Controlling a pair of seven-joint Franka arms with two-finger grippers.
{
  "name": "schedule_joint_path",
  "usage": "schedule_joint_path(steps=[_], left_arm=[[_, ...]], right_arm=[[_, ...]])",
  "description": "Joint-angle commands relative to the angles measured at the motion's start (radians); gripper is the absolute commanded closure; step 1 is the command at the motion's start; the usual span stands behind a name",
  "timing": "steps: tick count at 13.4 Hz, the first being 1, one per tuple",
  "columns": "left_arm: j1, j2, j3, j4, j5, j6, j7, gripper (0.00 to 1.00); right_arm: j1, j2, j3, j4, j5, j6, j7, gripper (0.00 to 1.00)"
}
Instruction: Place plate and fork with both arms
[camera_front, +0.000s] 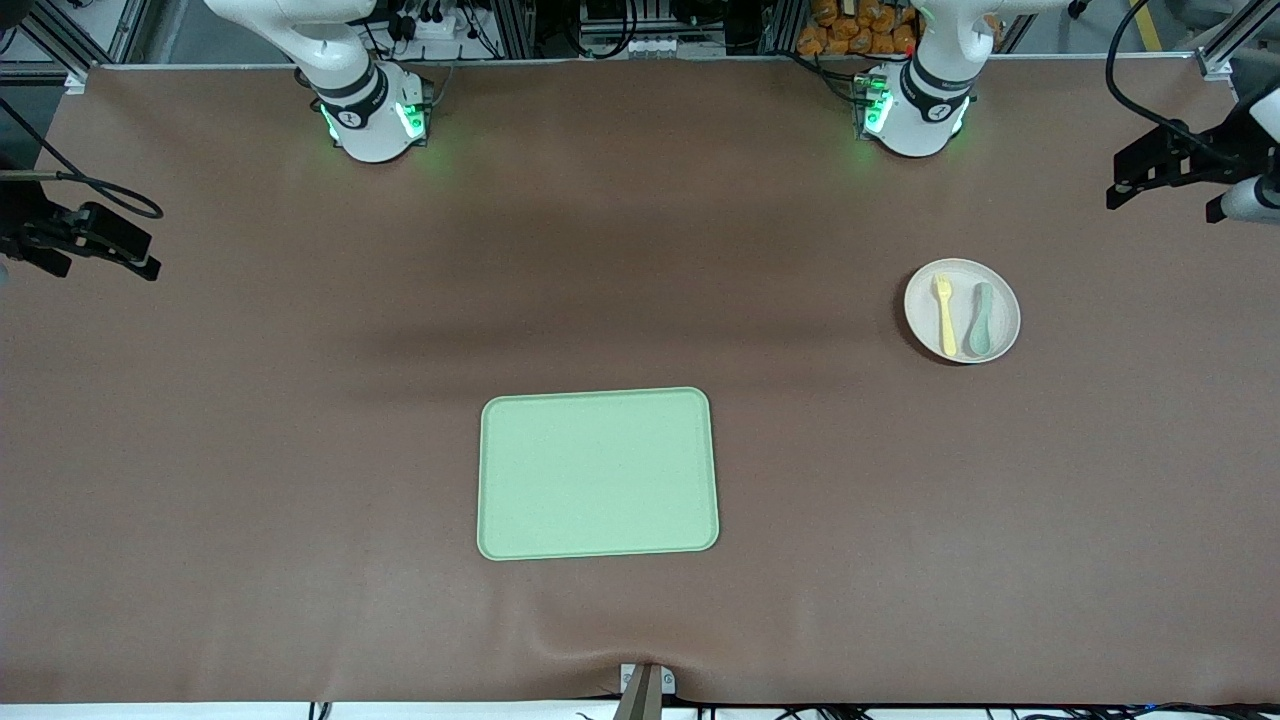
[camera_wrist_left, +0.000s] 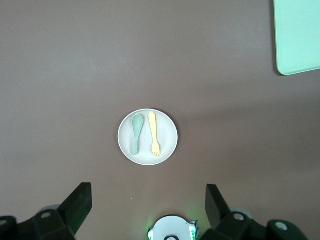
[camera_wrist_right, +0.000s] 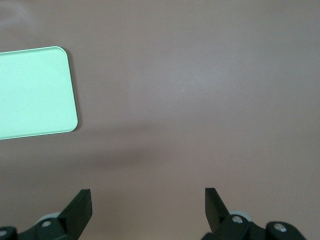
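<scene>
**Both arms raised, jaws spread wide**

The left gripper (camera_wrist_left: 145, 205) hangs high over the table, pointing straight down, its two black fingers (camera_wrist_left: 80, 202) set far apart with nothing between them. The right gripper (camera_wrist_right: 147, 207) is held the same way, high and facing down, fingers (camera_wrist_right: 82, 205) wide and holding nothing. In the front view each arm rises from its base (camera_front: 372, 115) and leaves the picture, with the left gripper (camera_front: 1150, 175) and right gripper (camera_front: 110, 245) showing at the side edges.
</scene>
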Motion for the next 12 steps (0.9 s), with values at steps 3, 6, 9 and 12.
schedule_joint_path(steps=[3,6,9,12], left_arm=[[0.050,0.023,0.008,-0.016,-0.013,-0.018,-0.005,0.00],[0.078,0.075,0.008,-0.093,-0.009,-0.017,-0.010,0.00],[0.146,0.146,0.008,-0.211,-0.001,-0.003,0.010,0.00],[0.200,0.215,0.008,-0.358,0.060,0.141,0.010,0.00]], right_arm=[[0.001,0.007,-0.003,0.021,-0.006,-0.013,0.007,0.00],[0.000,0.007,-0.003,0.019,-0.006,-0.016,0.007,0.00],[0.000,0.007,-0.003,0.021,-0.006,-0.015,0.007,0.00],[0.000,0.007,-0.003,0.019,-0.006,-0.016,0.007,0.00]])
